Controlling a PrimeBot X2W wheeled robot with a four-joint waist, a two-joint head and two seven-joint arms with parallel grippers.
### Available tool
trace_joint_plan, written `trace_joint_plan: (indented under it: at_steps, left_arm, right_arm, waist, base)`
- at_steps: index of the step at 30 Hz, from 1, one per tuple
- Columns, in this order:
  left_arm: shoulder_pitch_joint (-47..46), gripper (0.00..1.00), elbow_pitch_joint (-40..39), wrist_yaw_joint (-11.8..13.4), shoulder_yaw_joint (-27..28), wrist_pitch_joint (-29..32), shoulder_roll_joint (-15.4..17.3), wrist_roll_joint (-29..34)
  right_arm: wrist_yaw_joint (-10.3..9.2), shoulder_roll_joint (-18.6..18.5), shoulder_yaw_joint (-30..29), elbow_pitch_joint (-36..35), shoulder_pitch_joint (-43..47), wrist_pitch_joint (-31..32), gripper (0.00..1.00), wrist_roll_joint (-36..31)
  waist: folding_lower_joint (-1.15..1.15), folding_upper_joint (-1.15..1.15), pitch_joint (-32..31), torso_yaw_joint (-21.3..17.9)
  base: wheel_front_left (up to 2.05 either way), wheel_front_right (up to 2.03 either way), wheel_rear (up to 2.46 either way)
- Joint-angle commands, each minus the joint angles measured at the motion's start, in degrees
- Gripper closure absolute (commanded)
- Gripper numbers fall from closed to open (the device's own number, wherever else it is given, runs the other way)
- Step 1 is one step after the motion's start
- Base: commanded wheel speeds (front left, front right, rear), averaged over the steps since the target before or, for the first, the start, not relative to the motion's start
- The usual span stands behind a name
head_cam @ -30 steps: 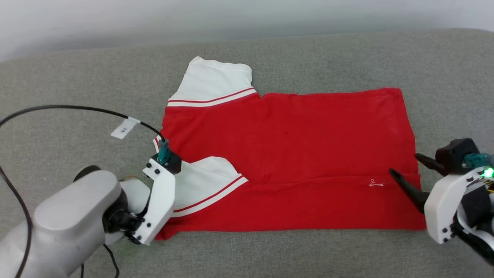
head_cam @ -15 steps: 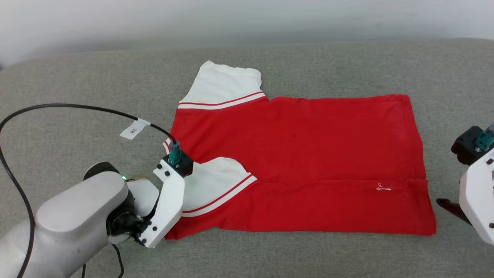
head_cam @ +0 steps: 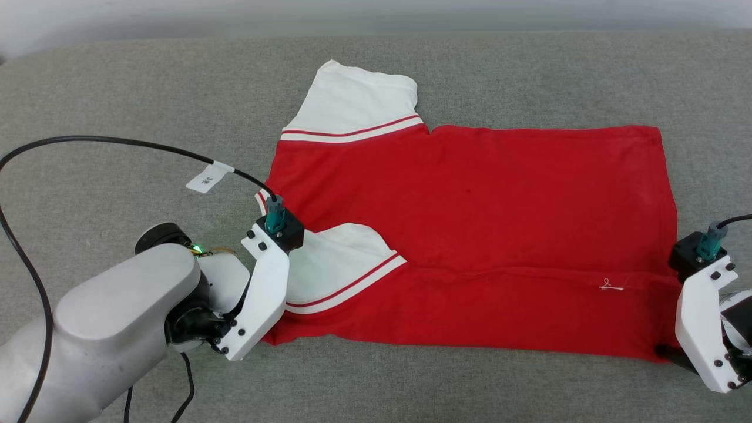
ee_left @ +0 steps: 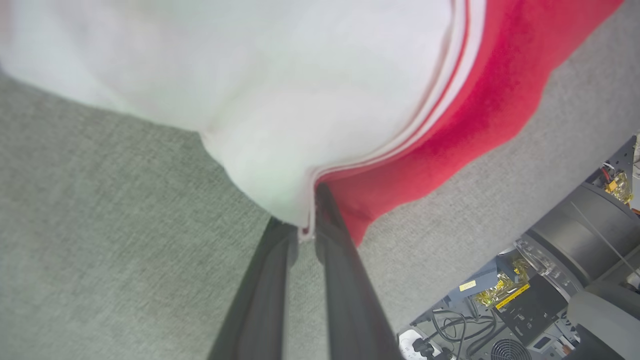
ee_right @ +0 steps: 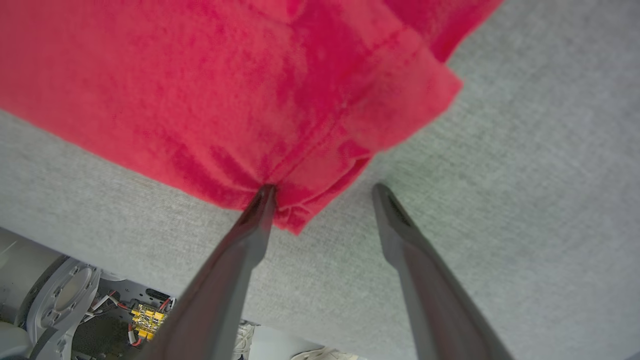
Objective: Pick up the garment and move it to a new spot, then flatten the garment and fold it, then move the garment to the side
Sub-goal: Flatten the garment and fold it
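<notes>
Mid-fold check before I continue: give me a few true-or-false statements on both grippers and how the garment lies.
1. The left gripper is shut on the edge of the near white sleeve. True.
2. The right gripper is shut on the garment at its corner. False: its jaws stand open at that corner.
3. The garment lies bunched in a heap. False: it lies spread out on the grey surface.
4. The near white sleeve lies folded over the red body. True.
</notes>
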Motion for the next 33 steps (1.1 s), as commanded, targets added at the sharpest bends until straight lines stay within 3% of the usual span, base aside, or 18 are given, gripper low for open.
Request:
trace_joint_plan:
  at_steps: [1,3,4,5,18,27,33]
  left_arm:
    - [-0.64,1.00,0.42,0.05,-0.42,-0.59,0.16,0.36]
    - [-0.35,1.00,0.77,0.05,-0.60,-1.01,0.36,0.40]
    - [-0.17,1.00,0.92,0.06,-0.66,-1.18,0.41,0.41]
    - [0.04,1.00,1.07,0.06,-0.71,-1.39,0.45,0.42]
    - [3.42,1.00,0.49,0.11,-0.94,-2.82,4.02,-1.89]
    - [8.65,1.00,-4.28,0.10,-0.95,-2.94,9.52,-4.14]
    - [12.31,1.00,-5.57,0.32,-0.97,-3.21,9.77,-4.02]
  right_arm:
    - [0.04,2.42,3.04,0.98,1.82,-0.64,0.00,0.96]
    - [0.07,2.55,3.99,1.25,1.03,-1.72,0.00,1.63]
    - [0.06,2.46,4.09,1.14,0.21,-2.86,0.58,1.75]
    - [0.06,2.26,3.98,1.17,-0.48,-3.96,1.00,1.88]
    - [-0.02,-5.99,5.30,-5.98,-3.44,-12.09,1.00,5.51]
    - [-0.03,-11.11,2.99,-12.41,4.24,-13.08,1.00,9.01]
    - [-0.04,-12.13,1.62,-11.98,9.77,-12.01,1.00,8.48]
  waist:
    - [0.00,0.00,0.42,0.08]
    - [0.00,0.00,0.54,-0.07]
    - [0.00,0.00,0.49,-0.16]
    - [0.00,0.00,0.35,-0.26]
    - [0.00,0.00,-7.11,-0.78]
    - [0.00,0.00,-10.36,-0.56]
    - [0.00,0.00,-10.02,-0.37]
  base:
    - [0.00,0.00,0.00]
    - [0.00,0.00,0.00]
    - [0.00,0.00,0.00]
    - [0.00,0.00,0.00]
    - [0.00,0.00,0.00]
    - [0.00,0.00,0.00]
    - [0.00,0.00,0.00]
